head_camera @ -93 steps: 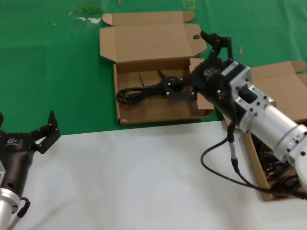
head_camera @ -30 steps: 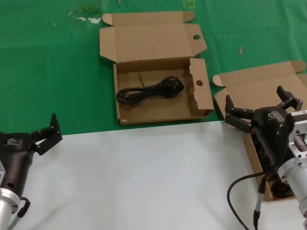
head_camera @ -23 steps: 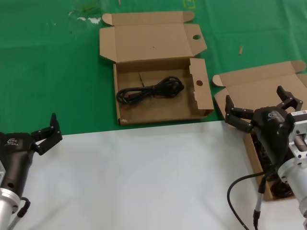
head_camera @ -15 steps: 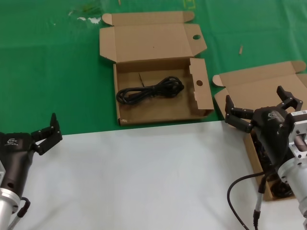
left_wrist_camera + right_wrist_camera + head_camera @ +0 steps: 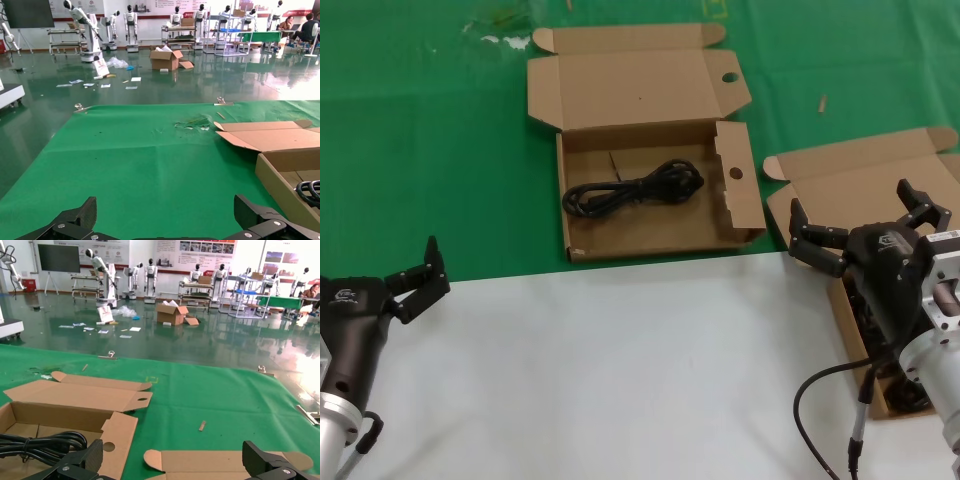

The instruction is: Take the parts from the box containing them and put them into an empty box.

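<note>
Right gripper (image 5: 860,228), jaws released, is hovering over the source box (image 5: 840,185) for another cable; one coil (image 5: 634,188) is lying in the holed box (image 5: 735,215). Left gripper (image 5: 412,278) is waiting, jaws spread.

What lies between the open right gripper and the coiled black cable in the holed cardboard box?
In the head view, that box's outward-folded holed side flap and a strip of green cloth separate right gripper from cable.
</note>
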Tool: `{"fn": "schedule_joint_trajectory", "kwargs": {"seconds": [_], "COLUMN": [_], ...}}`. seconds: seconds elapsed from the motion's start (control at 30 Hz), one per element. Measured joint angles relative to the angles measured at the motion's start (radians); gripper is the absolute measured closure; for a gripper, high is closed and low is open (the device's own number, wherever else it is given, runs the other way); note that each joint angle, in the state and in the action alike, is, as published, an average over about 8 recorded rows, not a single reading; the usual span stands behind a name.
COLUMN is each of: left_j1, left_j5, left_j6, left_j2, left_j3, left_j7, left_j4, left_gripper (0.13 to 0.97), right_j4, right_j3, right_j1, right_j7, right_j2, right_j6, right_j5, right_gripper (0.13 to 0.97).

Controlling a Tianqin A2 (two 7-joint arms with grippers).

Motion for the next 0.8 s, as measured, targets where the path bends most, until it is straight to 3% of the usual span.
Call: {"fn": "schedule_joint_trajectory", "kwargs": {"seconds": [0.8], "left_j1": [0.0], "left_j5": [0.0], "left_j6": [0.0], "left_j2": [0.0], "left_j3": [0.0], "left_j7": [0.0], "left_j4": [0.0], "left_gripper": [0.132], "right_j4": [0.0], "right_j3": [0.0], "right_j1": [0.0], "right_j7": [0.0], "right_j2": [0.0], "right_j6": [0.0], "right_j5": [0.0], "right_gripper": [0.129]}}
